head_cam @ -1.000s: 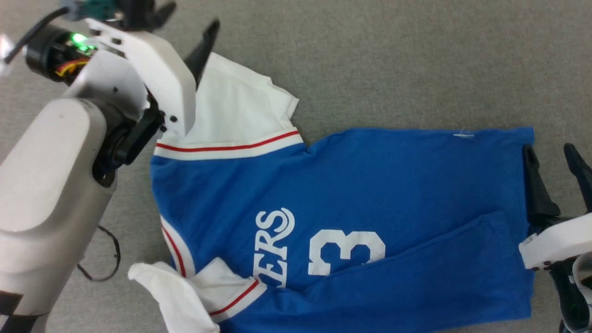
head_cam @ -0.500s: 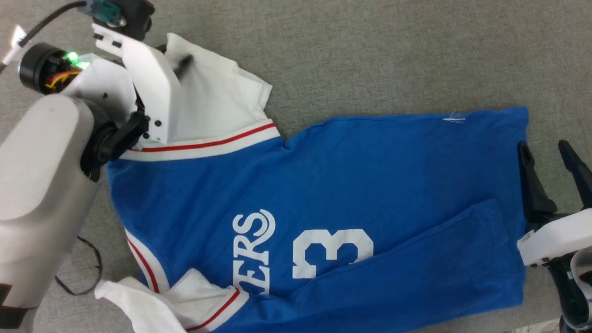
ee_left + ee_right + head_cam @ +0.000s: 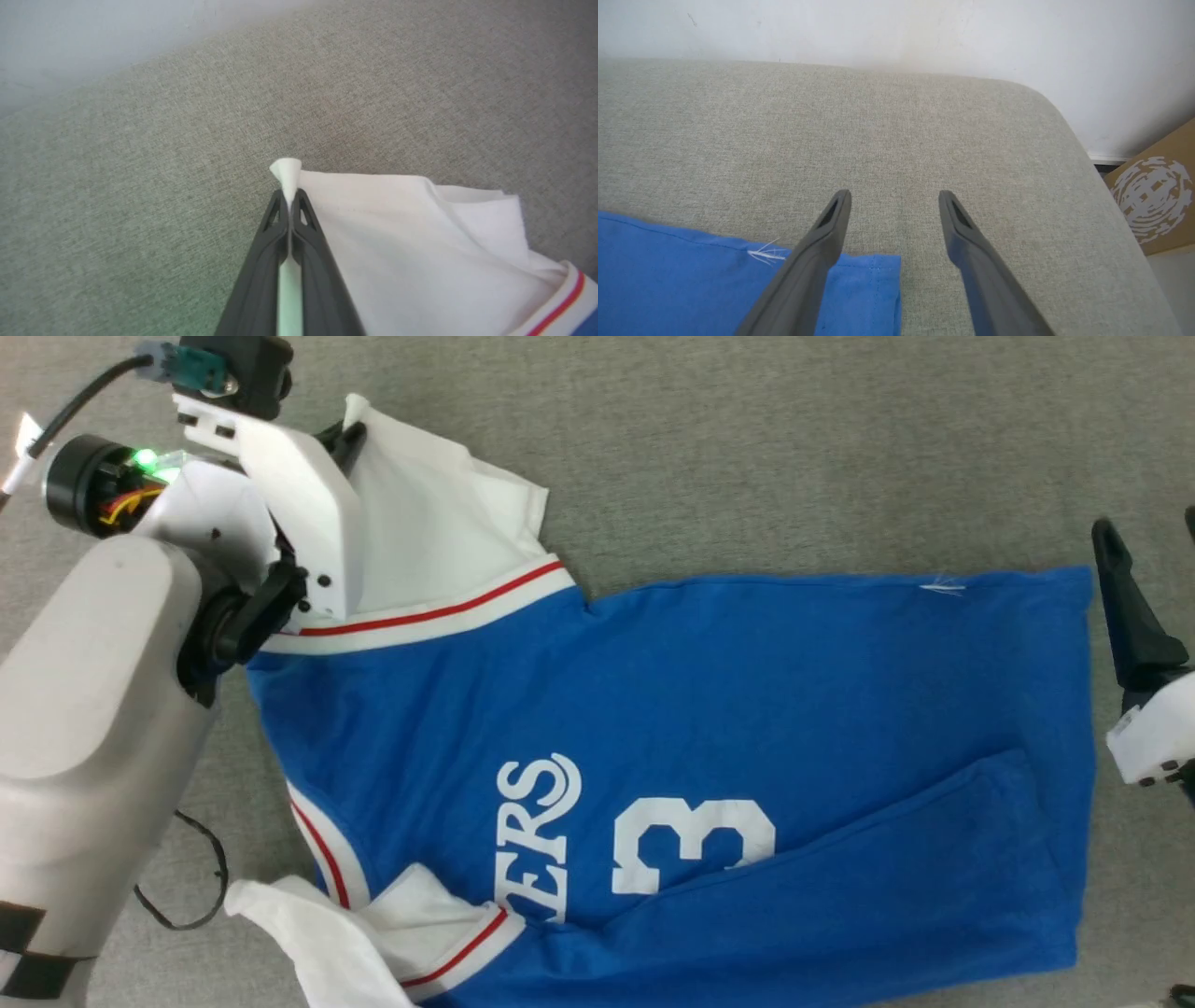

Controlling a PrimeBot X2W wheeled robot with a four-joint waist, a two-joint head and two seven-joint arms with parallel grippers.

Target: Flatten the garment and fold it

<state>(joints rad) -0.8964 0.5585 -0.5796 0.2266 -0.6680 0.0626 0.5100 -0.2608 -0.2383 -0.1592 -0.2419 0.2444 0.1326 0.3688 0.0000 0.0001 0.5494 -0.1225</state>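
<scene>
Garment [image 3: 709,709] lies print-up on the grey cushion [image 3: 794,448], collar end left, hem right. Not flat yet:
- Near side is doubled over the body as a long diagonal flap [image 3: 887,868].
- Near sleeve [image 3: 317,933] is bunched at the near-left corner.
- Far sleeve [image 3: 439,532] is spread out at far left.

Left gripper [image 3: 289,198] has its 2 fingers pressed together on the far sleeve's outer corner, with a white tuft poking past the tips. Reads as a grip for drawing that sleeve out taut, away from the body.

Right gripper [image 3: 894,200] is spread and holding nothing, over the far-right hem corner [image 3: 873,280]. 1 finger is above blue cloth, 1 above bare cushion. Probably lined up to take that corner as the counter-hold.
</scene>
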